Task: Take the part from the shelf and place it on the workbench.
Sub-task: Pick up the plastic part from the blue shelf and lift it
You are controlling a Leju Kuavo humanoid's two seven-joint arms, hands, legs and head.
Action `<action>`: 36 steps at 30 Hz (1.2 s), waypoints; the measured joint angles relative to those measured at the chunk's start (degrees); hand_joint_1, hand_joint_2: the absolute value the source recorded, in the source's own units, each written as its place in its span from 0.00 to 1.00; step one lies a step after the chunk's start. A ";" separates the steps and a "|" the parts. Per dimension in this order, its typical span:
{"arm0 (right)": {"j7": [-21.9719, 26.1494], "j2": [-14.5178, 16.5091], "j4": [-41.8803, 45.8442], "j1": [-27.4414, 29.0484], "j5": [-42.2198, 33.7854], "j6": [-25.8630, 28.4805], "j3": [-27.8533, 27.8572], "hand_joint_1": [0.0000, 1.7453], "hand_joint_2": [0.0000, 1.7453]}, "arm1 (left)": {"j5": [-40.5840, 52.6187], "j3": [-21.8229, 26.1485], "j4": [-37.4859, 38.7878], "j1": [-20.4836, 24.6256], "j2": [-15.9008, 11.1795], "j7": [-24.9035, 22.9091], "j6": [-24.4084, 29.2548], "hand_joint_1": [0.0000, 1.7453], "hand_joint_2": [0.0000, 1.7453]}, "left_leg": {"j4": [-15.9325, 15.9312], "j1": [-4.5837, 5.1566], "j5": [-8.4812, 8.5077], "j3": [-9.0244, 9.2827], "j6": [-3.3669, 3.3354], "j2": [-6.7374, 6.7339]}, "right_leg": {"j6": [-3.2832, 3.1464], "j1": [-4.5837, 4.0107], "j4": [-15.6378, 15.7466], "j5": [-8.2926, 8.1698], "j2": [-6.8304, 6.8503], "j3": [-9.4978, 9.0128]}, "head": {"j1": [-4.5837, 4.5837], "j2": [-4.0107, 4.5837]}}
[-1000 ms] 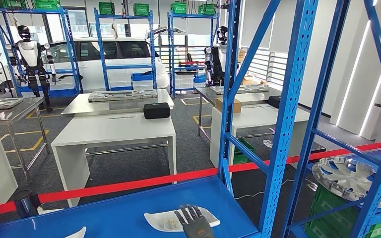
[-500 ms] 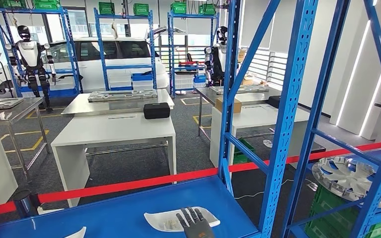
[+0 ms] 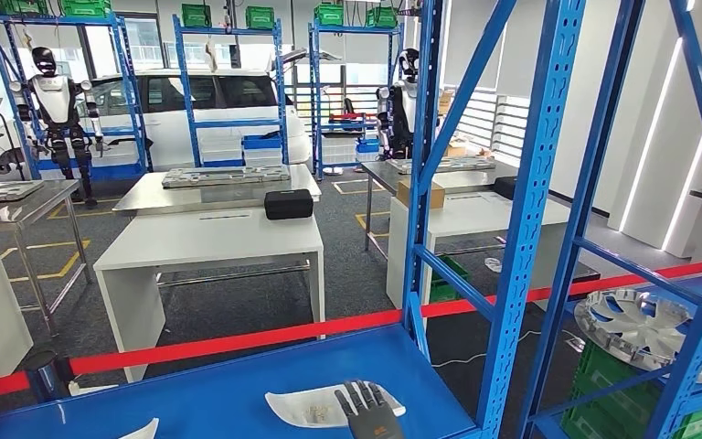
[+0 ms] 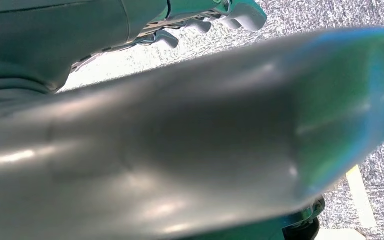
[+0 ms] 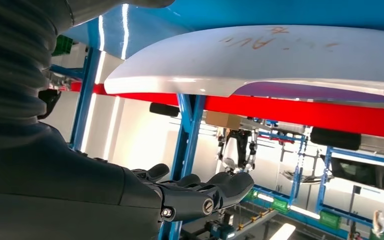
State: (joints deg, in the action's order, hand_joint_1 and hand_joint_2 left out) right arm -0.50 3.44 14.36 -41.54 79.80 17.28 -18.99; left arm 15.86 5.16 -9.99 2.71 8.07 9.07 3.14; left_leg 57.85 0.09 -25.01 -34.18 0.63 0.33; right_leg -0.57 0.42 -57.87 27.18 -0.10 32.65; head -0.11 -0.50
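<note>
2 hands to keep track of, and only 1 is doing anything near the part. The right hand [image 3: 368, 413] sits at the bottom middle of the head view, fingers spread and flat, hovering over the near edge of the white part [image 3: 315, 405]. It's holding nothing as far as I can see. In the right wrist view the same hand [image 5: 200, 192] has its fingers stretched out straight with a clear gap between them and the part's [image 5: 260, 57] curved white surface, so not touching.

The part lies flat on the blue shelf [image 3: 228, 384], low centre of the frame, close to the shelf's front edge and just left of the blue upright [image 3: 521, 229]. Another white piece [image 3: 142, 428] pokes in at the lower left.

The left hand [image 4: 215, 12] is tucked in the upper part of its wrist view, with a big blurry grey shape in front of it. Can't tell if it's spread or curled.

What worries me: that part is a thin, shallow shell lying flat, so there's not much edge to grab. If the fingers come down on top rather than getting under the rim, I'd guess it just skates along the smooth shelf, maybe toward the edge. The upright is also near on the right, so a wide swing out could clip it. The white counter [image 3: 210, 240] beyond the red barrier tape [image 3: 238, 340] is well apart, so a weak hold has a long carry to fail on.
</note>
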 joint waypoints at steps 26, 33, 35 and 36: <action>-1.19 -1.64 0.00 -1.40 -0.27 -0.23 1.29 0.00 1.00 | 0.47 0.00 0.00 -0.23 0.01 1.01 -0.17 0.00 0.00 | 0.00 0.00 0.00 0.00 0.00 0.00 | 0.00 0.00 0.00 0.00 0.00 -0.01 | 0.00 0.00; -0.74 -1.74 0.00 -1.36 -0.32 -0.23 1.31 0.00 0.00 | 0.46 0.00 0.00 -0.33 0.03 1.09 -0.17 0.00 0.00 | 0.00 0.00 0.00 0.00 0.00 0.00 | 0.00 0.00 0.00 0.00 0.00 0.00 | 0.00 0.00; -0.36 -1.74 0.00 -1.33 -0.36 -0.23 1.31 0.00 0.00 | 0.39 0.01 0.00 -0.36 0.03 1.23 -0.17 0.00 0.00 | 0.00 0.00 0.00 -0.01 0.00 0.00 | 0.00 0.00 0.00 0.00 0.00 0.00 | 0.00 0.00; -0.27 -1.74 0.00 -1.33 -0.36 -0.23 1.31 0.00 0.00 | 0.33 0.03 0.00 -0.37 0.03 1.31 -0.17 0.00 0.00 | 0.00 0.00 0.00 -0.01 0.00 0.00 | 0.00 0.00 0.00 0.00 0.00 0.00 | 0.00 0.00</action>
State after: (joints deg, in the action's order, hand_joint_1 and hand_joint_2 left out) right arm -0.76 1.70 14.36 -42.87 79.44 17.05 -17.68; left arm 16.18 5.19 -9.99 2.34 8.09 10.38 2.97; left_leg 57.85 0.09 -25.01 -34.19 0.63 0.33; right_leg -0.57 0.42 -57.87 27.18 -0.10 32.65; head -0.11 -0.50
